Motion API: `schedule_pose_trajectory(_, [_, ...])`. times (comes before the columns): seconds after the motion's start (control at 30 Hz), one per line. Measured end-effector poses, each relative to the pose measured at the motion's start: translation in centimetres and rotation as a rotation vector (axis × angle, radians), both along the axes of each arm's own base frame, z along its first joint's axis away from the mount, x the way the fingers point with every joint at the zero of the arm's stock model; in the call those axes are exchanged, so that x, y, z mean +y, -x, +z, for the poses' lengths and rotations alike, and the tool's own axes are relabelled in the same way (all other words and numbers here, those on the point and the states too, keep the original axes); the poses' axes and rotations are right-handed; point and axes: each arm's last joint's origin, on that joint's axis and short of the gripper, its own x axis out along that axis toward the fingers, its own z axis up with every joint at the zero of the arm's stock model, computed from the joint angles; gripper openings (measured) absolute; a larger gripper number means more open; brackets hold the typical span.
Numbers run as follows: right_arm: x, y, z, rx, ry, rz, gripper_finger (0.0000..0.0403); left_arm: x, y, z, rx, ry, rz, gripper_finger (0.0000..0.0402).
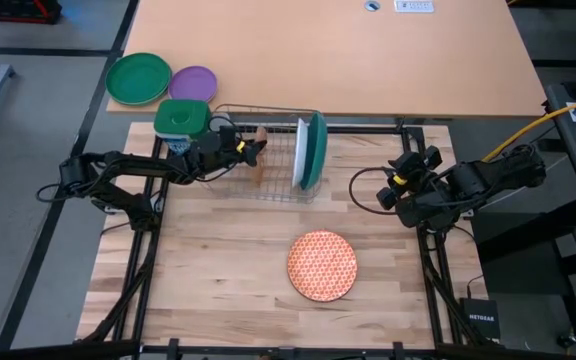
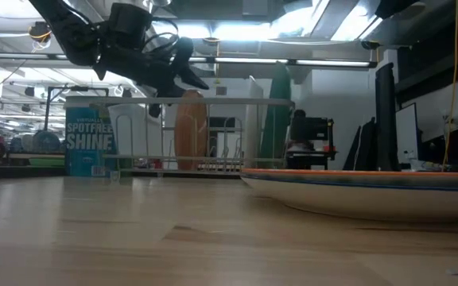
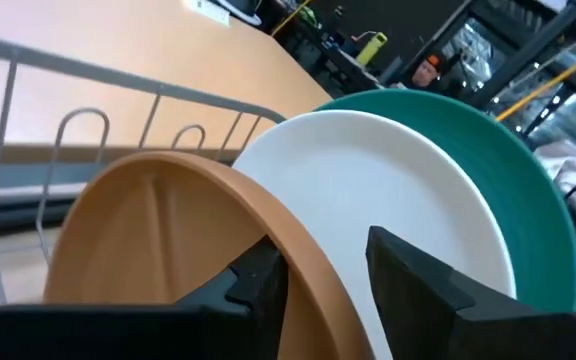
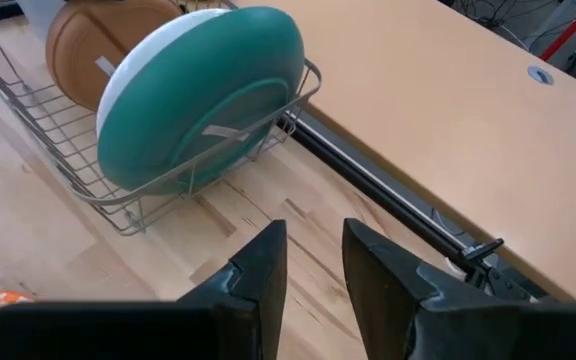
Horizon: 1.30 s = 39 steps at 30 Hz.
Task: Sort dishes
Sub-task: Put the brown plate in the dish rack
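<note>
The brown plate (image 3: 158,240), with divided sections, stands on edge in the wire rack (image 1: 268,150), so the wires keep it upright. The left gripper (image 3: 318,275) has its fingers spread either side of the rim (no contact is clear). Beside it stand the white plate (image 3: 378,190) and teal plate (image 3: 508,160), also on edge. 1 patterned orange-red plate (image 1: 322,265) lies flat on the table (image 1: 218,270), unsorted. The right gripper (image 4: 313,260) hovers near the rack, fingers slightly apart, holding nothing.
</note>
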Motion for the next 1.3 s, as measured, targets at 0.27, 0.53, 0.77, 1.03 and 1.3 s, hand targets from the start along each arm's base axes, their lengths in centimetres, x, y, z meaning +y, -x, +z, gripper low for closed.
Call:
schedule_pose_trajectory(0.27, [0.15,-0.22,0.0,-0.013,-0.035,0.011,0.0104,-0.02,-0.01,-0.02,0.089,-0.128,-0.026,0.0128])
schedule_pose_trajectory(0.53, [0.27,-0.22,-0.12,0.009,-0.086,0.027,0.0104,-0.05,0.01,-0.14,0.164,-0.195,-0.047,0.0128])
schedule_pose_trajectory(0.77, [0.32,-0.22,-0.17,0.019,-0.109,0.033,0.0104,-0.1,0.0,-0.2,0.21,-0.253,-0.063,0.0128])
schedule_pose_trajectory(1.03, [0.43,-0.38,-0.15,0.007,-0.133,0.04,0.0104,-0.08,0.03,-0.31,0.289,-0.348,-0.072,0.0172])
schedule_pose_trajectory(1.3, [0.46,-0.45,-0.13,-0.002,-0.137,0.041,0.0104,0.01,0.07,-0.44,0.382,-0.463,-0.081,0.0236])
